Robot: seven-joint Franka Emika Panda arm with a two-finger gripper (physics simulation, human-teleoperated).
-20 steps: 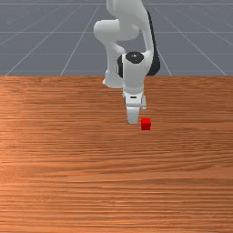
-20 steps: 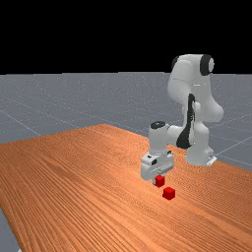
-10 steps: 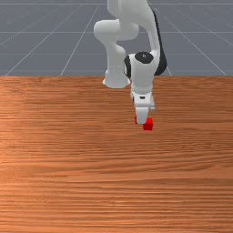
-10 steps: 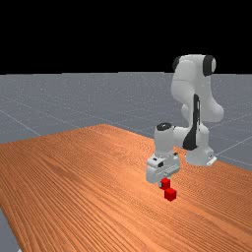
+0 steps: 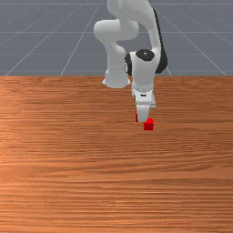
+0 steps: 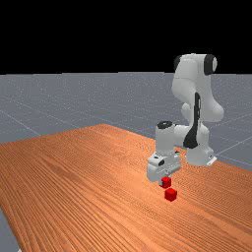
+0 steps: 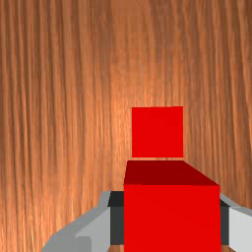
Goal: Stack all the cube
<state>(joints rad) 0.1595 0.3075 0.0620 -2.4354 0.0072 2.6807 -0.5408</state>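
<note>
In the far view my gripper (image 6: 163,181) hangs low over the table, holding a red cube (image 6: 166,182). The wrist view has dark finger pads against two opposite sides of this cube (image 7: 172,219), so the gripper (image 7: 170,225) is shut on it. A second red cube (image 6: 171,195) rests on the wood, close by and lower than the held one. In the front view that second cube (image 5: 149,124) lies beside the hand's tip, and a sliver of the held cube (image 5: 136,116) peeks out behind the hand, which hides the rest.
The orange-brown table (image 5: 68,159) stretches around both cubes. The arm's base (image 6: 199,156) stands at the far view's right, behind the hand.
Over the last second my hand carried the held cube toward the front view's right, then rose slightly. The second cube slid a little the same way.
</note>
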